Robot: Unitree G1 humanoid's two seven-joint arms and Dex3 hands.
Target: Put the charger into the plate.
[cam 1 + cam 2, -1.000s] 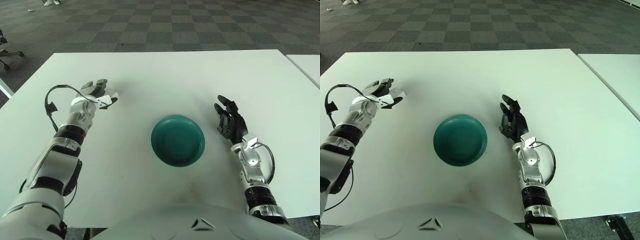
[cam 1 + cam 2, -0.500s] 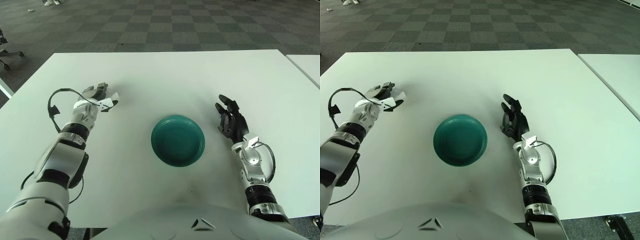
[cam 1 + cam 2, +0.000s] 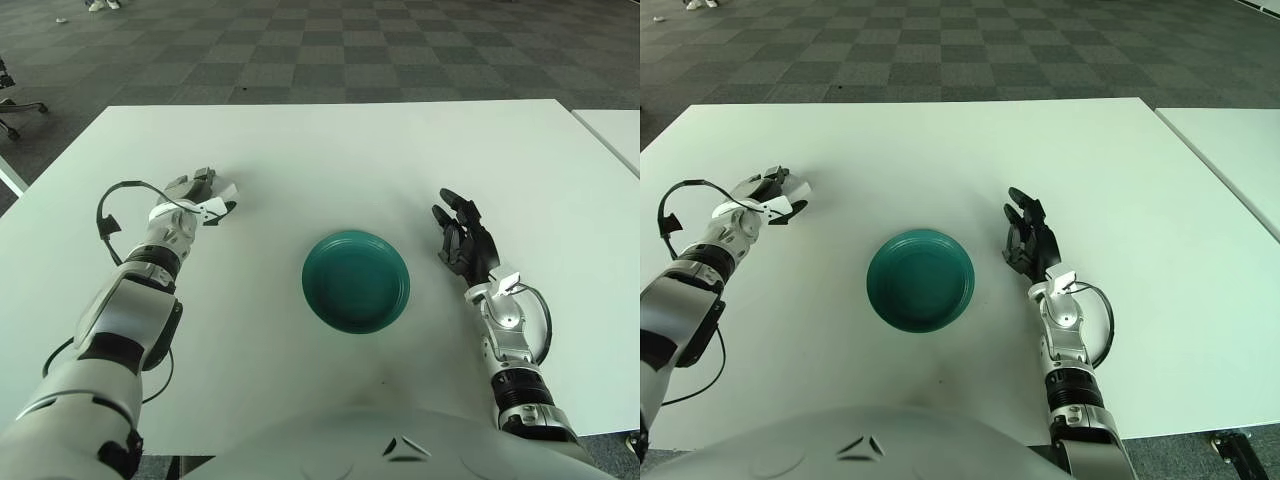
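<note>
A small white charger (image 3: 221,197) is on the left part of the white table (image 3: 330,160), between the spread fingers of my left hand (image 3: 196,193), low over the tabletop. A round teal plate (image 3: 396,255) sits in the middle of the table, well to the right of that hand, and nothing lies in it. My right hand (image 3: 463,243) shows just right of the plate, its dark fingers spread and holding nothing.
A black cable (image 3: 104,212) loops out from my left wrist. A second white table (image 3: 614,128) begins at the far right, across a narrow gap. Dark carpet lies beyond the far edge, with a chair base (image 3: 10,108) at the far left.
My left hand has shifted a little nearer and lower around the charger. The right hand and the plate have stayed put.
</note>
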